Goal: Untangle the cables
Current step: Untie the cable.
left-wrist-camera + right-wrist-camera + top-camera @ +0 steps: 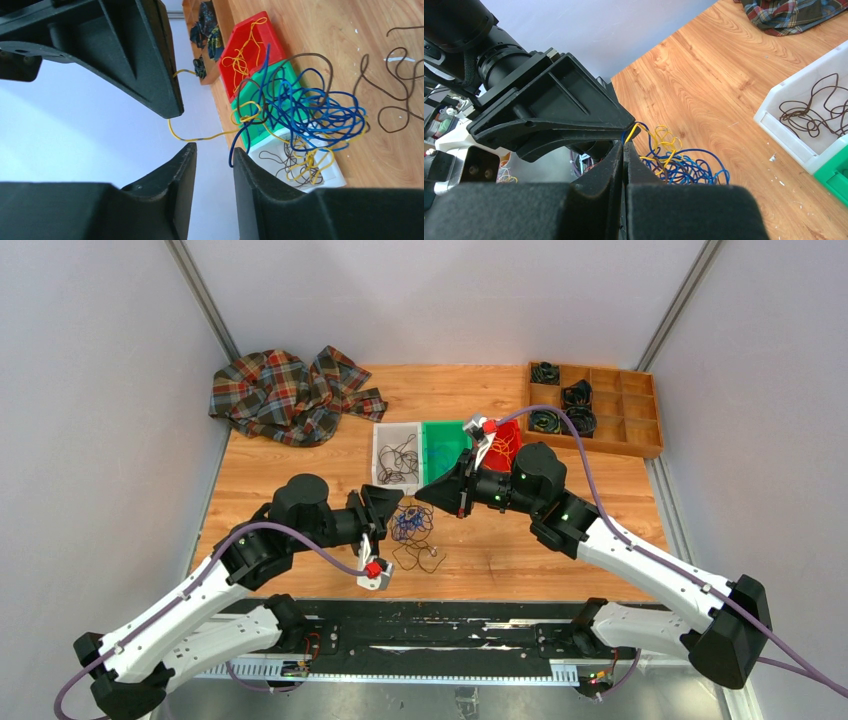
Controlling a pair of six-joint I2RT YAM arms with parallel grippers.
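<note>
Just on the robot's side of the white bin point(376, 455), the cables point(411, 524) bunch between both arms, their yellow strand point(200, 139) pinched in the closed right gripper point(625, 147) and running toward the left gripper point(215, 152), which is narrowly parted, empty, and probably best placed to take it.

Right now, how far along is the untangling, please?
Done: brown strands in the white bin, yellow ones in the red bin. In hand: right pincer shut on a yellow strand of the blue-yellow tangle, left pincer open. Left: that tangle and loose brown strands on the table.
</note>
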